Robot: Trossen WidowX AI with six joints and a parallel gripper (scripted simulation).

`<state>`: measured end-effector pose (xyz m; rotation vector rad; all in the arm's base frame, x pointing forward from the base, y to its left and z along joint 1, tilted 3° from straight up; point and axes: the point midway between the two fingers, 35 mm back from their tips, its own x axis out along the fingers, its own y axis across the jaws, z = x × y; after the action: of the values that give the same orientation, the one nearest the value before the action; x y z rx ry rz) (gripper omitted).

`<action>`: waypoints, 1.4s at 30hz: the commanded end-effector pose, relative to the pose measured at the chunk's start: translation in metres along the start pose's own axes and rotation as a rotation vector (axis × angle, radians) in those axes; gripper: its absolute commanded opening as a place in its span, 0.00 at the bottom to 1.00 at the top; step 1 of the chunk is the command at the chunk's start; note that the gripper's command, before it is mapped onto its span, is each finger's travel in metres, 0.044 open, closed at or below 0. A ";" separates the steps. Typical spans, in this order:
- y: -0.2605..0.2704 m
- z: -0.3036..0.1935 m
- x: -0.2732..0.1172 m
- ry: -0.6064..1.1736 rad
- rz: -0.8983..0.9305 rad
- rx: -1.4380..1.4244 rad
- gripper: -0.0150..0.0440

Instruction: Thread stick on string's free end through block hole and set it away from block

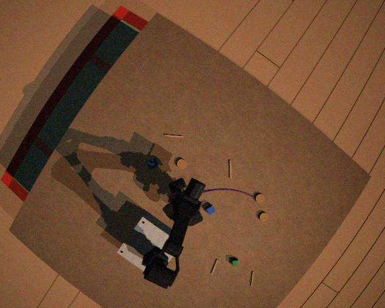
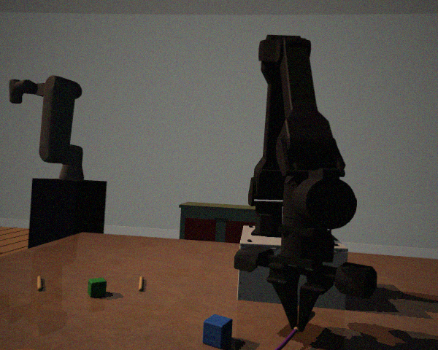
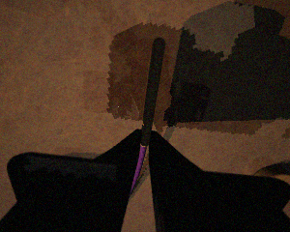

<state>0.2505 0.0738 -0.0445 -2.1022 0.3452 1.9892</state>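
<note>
My gripper [image 1: 194,188] [image 2: 298,323] [image 3: 145,134] is low over the table and shut on the thin wooden stick [image 3: 152,87] [image 2: 295,328] at the end where the string joins it. The rest of the stick points forward out of the fingers, in shadow. The purple string [image 1: 229,190] [image 2: 285,341] [image 3: 139,166] runs from the fingers in a shallow arc to a round wooden button [image 1: 259,197] on the right. I cannot make out a block with a hole; the arm and its shadows cover part of the table.
Two more round wooden pieces [image 1: 180,163] [image 1: 263,216] lie nearby. A blue cube [image 1: 210,209] [image 2: 217,330] sits just beside the gripper, and a darker blue one [image 1: 151,163] lies in shadow. A green cube [image 1: 233,262] [image 2: 97,286] and loose sticks [image 1: 172,135] [image 1: 229,168] [image 1: 213,265] are scattered around.
</note>
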 end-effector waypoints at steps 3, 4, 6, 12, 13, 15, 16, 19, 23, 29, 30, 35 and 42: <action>-0.002 -0.003 -0.009 0.008 -0.006 0.003 0.25; -0.002 -0.003 -0.011 0.008 -0.006 0.003 0.25; -0.002 -0.003 -0.013 0.008 -0.006 0.003 0.25; -0.002 -0.003 -0.021 0.008 -0.006 0.003 0.25; -0.002 -0.003 -0.022 0.008 -0.006 0.003 0.25; -0.002 -0.003 -0.025 0.008 -0.006 0.003 0.25; -0.002 -0.003 -0.026 0.008 -0.006 0.003 0.25; -0.002 -0.002 -0.030 0.008 -0.006 0.003 0.25; -0.002 -0.002 -0.035 0.008 -0.006 0.003 0.25; -0.001 -0.001 -0.043 0.008 -0.006 0.003 0.25; -0.001 -0.001 -0.043 0.008 -0.006 0.003 0.25; 0.001 -0.002 -0.041 -0.007 0.000 0.000 0.25; 0.001 -0.009 -0.047 -0.030 0.004 0.003 0.25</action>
<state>0.2509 0.0705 -0.0009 -2.0748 0.3553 2.0160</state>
